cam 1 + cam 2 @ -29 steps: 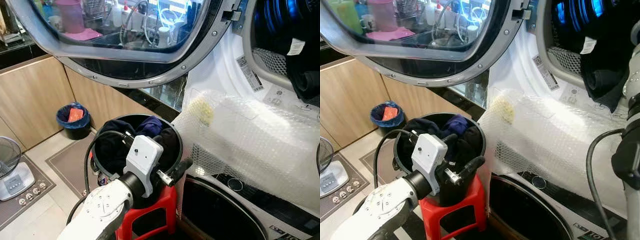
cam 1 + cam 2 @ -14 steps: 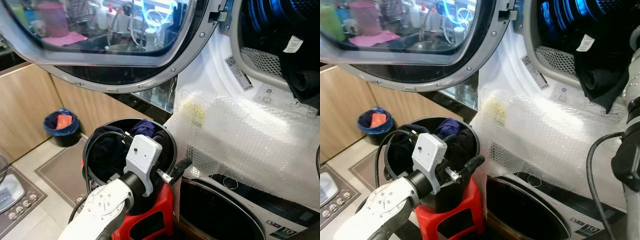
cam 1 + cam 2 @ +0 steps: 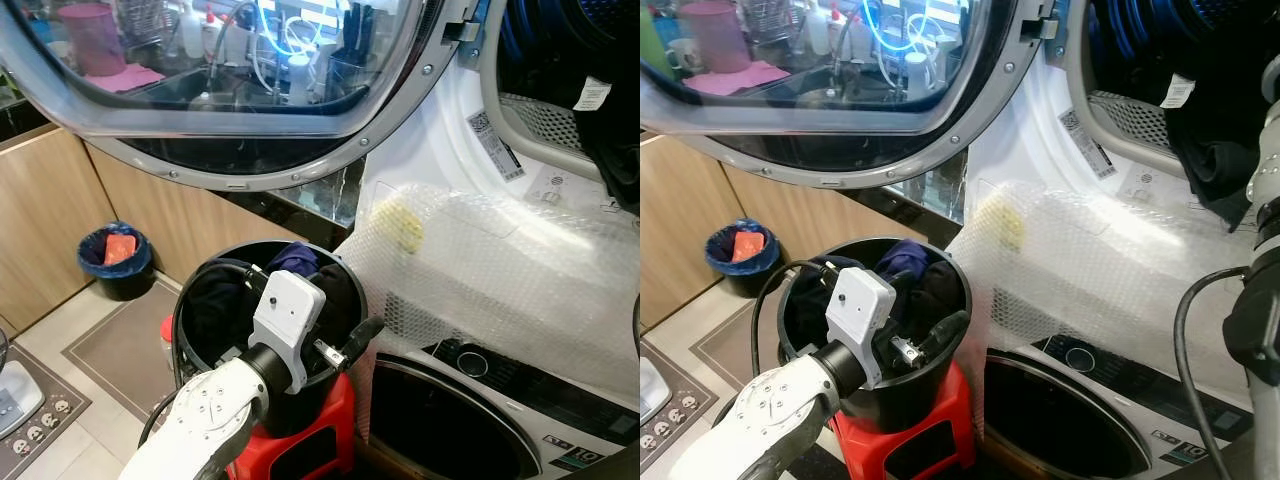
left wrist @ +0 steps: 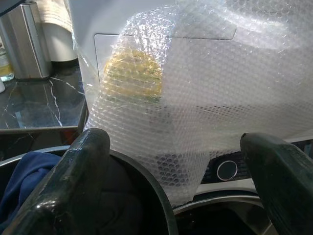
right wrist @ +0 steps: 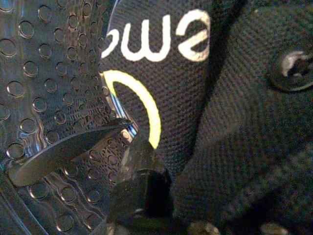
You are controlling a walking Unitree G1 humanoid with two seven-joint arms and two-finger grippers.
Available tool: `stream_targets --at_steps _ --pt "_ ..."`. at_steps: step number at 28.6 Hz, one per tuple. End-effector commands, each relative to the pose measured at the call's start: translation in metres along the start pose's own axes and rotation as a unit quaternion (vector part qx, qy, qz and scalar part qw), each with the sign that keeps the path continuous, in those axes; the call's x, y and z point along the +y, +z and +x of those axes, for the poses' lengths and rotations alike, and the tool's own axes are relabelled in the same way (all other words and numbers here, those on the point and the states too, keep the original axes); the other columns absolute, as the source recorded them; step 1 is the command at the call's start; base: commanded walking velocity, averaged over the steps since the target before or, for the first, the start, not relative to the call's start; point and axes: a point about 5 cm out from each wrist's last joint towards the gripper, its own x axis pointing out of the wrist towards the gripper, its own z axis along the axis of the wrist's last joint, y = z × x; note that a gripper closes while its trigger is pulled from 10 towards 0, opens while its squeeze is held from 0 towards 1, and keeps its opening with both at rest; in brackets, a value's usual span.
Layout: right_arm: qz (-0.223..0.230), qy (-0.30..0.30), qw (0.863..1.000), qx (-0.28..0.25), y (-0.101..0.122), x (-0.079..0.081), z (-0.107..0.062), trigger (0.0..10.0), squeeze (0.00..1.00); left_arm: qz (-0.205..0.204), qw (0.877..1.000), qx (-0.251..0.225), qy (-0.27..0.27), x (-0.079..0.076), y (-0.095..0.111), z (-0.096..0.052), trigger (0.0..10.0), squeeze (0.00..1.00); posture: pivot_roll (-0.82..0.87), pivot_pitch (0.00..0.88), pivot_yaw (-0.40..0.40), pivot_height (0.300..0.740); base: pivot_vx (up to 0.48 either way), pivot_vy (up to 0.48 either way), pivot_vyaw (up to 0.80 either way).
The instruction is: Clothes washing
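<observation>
The left gripper [image 3: 350,340] hangs just above the far rim of the black bucket [image 3: 190,310], which stands on a red stool [image 3: 325,435] in front of the washing machine. Its two black fingers [image 4: 78,181] are spread wide, with nothing between them, and they point past the rim toward the bubble wrap [image 3: 500,270] that covers the front of the machine. The dark clothes [image 3: 215,300], with one blue piece [image 3: 298,258] on top, lie in the bucket below and behind these fingertips, on the wrist side, so I judge that the gripper must come back and tilt down before it can take any cloth. The pile has no clear long axis; it is a loose heap. The left arm is clearly the nearer one to the bucket. The right gripper [image 5: 137,181] is up inside the open drum [image 3: 1140,110], pressed close against a black garment [image 5: 225,98] with white letters and a yellow curve, beside the dotted drum wall [image 5: 44,73]. Whether its fingers pinch this garment or are only laid against it, I cannot tell. Part of a black garment hangs over the edge of the drum opening, above and to the right of the left gripper.
</observation>
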Motion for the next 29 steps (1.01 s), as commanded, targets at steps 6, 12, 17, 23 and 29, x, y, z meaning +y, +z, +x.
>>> stream_targets --at_steps 6,12,17,23,29 --pt "-0.004 -0.005 1.000 -0.026 0.0136 -0.0056 0.0002 10.0 0.00 0.002 1.000 -0.005 -0.003 -0.0009 0.0016 0.0016 10.0 0.00 0.09 0.000 -0.097 0.740 0.000 0.000 -0.70" --pt "-0.003 -0.008 1.000 -0.026 0.0133 -0.0084 -0.0007 10.0 0.00 0.013 1.000 -0.008 -0.010 -0.0017 0.0026 0.0012 10.0 0.00 0.08 0.000 -0.094 0.740 0.000 0.000 -0.70" --pt "0.000 -0.009 1.000 -0.025 0.0124 -0.0094 -0.0011 10.0 0.00 0.010 1.000 -0.004 -0.010 -0.0011 0.0017 0.0006 10.0 0.00 0.08 0.000 -0.091 0.740 0.000 -0.480 -0.70" --pt "0.000 -0.008 1.000 -0.025 0.0117 -0.0101 -0.0014 10.0 0.00 0.013 1.000 -0.008 -0.002 0.0002 0.0020 0.0007 10.0 0.00 0.08 0.000 -0.091 0.740 0.000 -0.046 -0.70" --pt "0.007 0.011 0.999 -0.034 0.0121 -0.0065 -0.0014 10.0 0.00 0.012 1.000 -0.012 0.004 0.0008 0.0033 0.0008 10.0 0.00 0.09 0.000 -0.093 0.740 0.000 0.000 -0.44"
